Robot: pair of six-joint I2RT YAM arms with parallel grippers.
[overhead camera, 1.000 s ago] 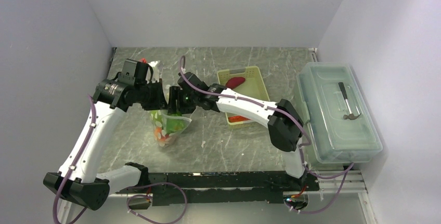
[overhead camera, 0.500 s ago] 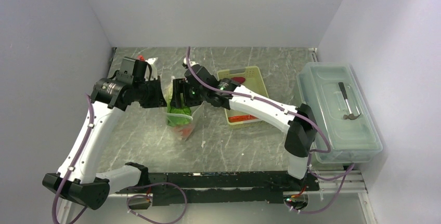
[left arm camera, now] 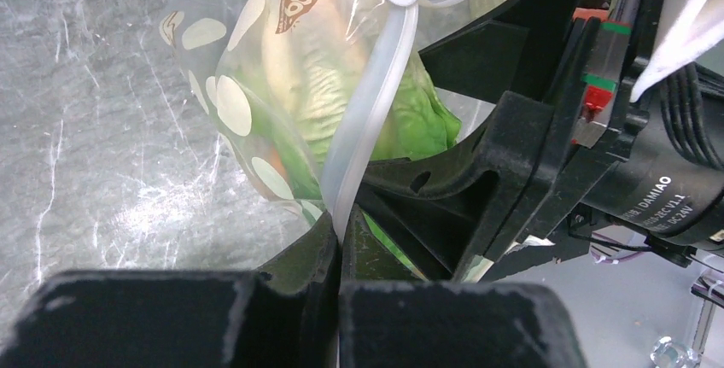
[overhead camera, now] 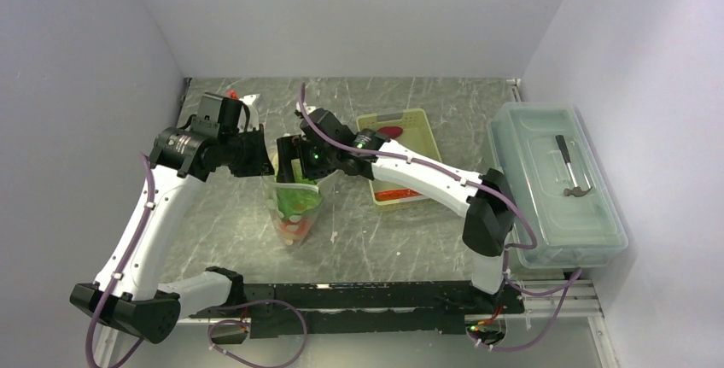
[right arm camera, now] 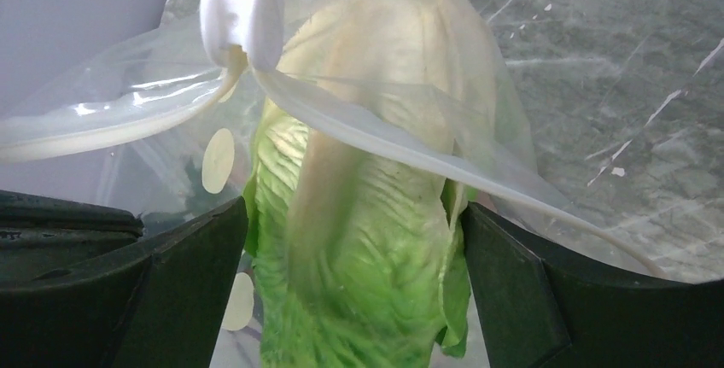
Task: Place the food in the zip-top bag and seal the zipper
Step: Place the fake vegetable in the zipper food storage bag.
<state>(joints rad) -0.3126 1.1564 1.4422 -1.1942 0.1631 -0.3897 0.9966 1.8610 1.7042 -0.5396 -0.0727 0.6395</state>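
Sideways, left gripper (left arm camera: pixel 340 233) pinches zipper (left arm camera: pixel 369 120); right gripper (right arm camera: pixel 354 240) straddles lettuce (right arm camera: pixel 359 300).

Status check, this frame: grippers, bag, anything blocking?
Left gripper shut on zipper. Right gripper open, straddling lettuce at bag mouth. Red strip in basket. No obstruction seen.

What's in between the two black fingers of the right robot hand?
The green lettuce in the dotted bag sits between the open fingers of the right gripper, shown in the right wrist view.
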